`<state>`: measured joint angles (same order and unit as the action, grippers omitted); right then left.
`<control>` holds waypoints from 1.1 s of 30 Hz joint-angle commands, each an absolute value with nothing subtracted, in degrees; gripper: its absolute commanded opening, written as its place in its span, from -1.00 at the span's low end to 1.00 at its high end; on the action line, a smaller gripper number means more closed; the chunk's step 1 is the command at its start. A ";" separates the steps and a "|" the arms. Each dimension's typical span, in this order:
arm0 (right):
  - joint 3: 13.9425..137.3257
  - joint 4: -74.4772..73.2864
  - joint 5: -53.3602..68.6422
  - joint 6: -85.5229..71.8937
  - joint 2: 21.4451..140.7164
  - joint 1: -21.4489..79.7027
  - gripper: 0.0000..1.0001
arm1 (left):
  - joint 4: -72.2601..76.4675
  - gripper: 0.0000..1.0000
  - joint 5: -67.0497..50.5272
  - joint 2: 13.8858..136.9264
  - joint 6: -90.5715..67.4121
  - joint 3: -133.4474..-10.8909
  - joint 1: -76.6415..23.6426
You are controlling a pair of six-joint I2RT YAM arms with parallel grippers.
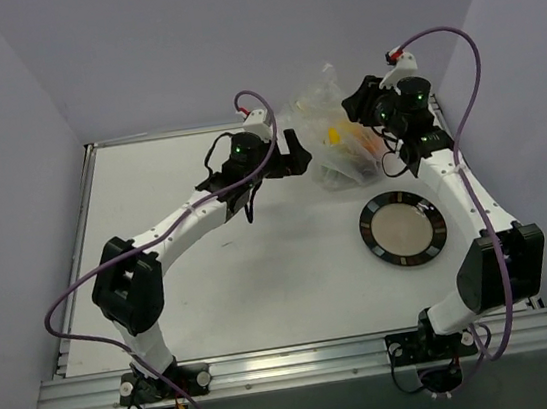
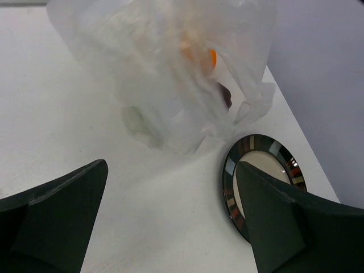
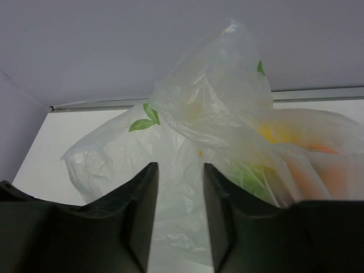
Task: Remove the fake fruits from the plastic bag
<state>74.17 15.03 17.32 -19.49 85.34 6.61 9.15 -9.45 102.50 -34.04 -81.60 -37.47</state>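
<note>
Spread wide in the foreground of its own wrist view, the left gripper is seen to hold nothing and is pointed at the plastic bag from the left of the plate. The bag is bunched upright on the table just behind the plate. Its film is beyond the slightly open, empty jaws of the right gripper, which is held above and behind the plate. The fake fruits, yellow, green and orange, are seen inside the bag.
</note>
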 commanded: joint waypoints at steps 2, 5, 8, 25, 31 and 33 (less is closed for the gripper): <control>77.51 11.00 9.00 -16.18 87.53 8.70 -0.02 | 5.46 0.88 -1.78 96.68 -26.56 -87.71 -40.78; 81.71 7.58 6.86 -13.37 90.86 9.32 0.64 | 1.33 0.88 -0.62 100.10 -25.41 -92.96 -40.25; 86.46 4.67 4.93 -10.04 94.03 9.23 0.90 | -6.31 0.88 5.07 105.02 -23.22 -99.90 -39.82; 79.23 11.21 -1.39 -18.78 106.26 -5.88 -1.00 | -1.16 -0.69 3.61 119.09 -26.45 -99.97 -41.65; 73.47 20.56 6.05 -28.73 115.11 -11.42 -1.00 | 8.43 -0.95 1.41 119.53 -31.29 -92.11 -45.35; 75.32 20.83 5.63 -30.32 117.76 -11.78 -1.00 | 9.31 -0.95 0.62 120.49 -31.81 -91.85 -46.40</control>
<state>73.60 14.06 5.26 -24.80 114.56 -11.33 4.03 2.07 121.93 -29.63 -91.02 -45.32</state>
